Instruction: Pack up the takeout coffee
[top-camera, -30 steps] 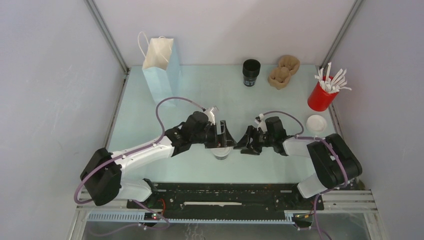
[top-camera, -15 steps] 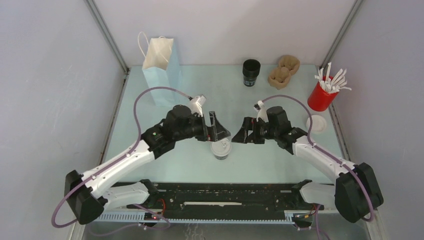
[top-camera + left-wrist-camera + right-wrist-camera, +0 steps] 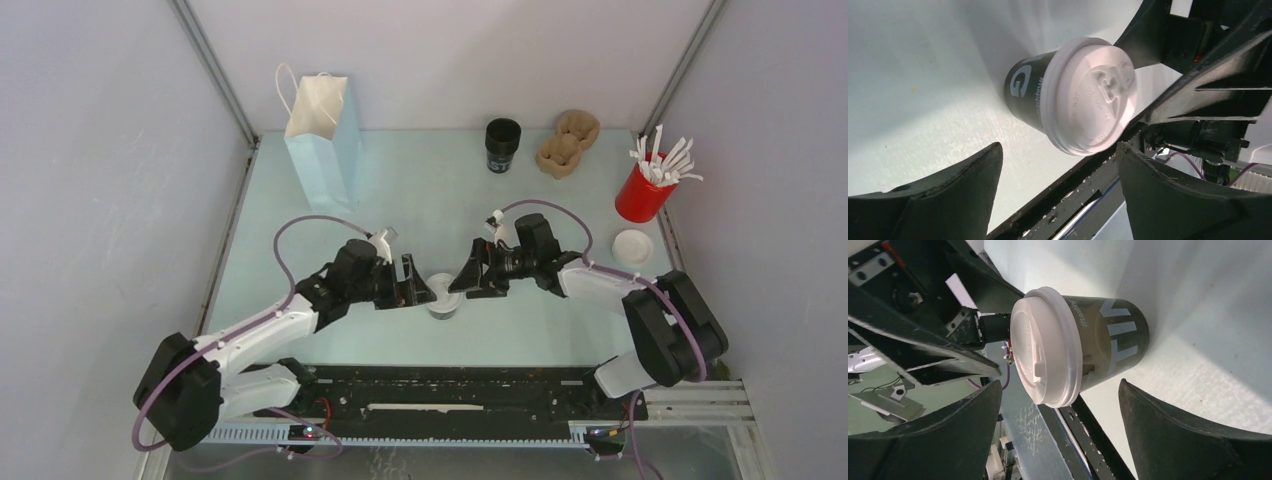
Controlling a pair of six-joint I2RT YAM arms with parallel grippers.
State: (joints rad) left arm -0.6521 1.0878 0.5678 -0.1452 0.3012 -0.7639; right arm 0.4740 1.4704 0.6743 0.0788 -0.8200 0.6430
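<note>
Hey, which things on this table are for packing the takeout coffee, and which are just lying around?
For the job: lidded black coffee cup; likely the pale blue paper bag.
Lying about: lidless black cup, brown pulp trays, red cup of white sticks, loose white lid.

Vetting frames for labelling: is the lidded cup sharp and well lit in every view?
Top external: takeout coffee small but evenly lit. Left wrist: lid embossing crisp, soft shadow on the table behind the cup. Right wrist: cup lettering readable, shadow beyond it, no glare.
</note>
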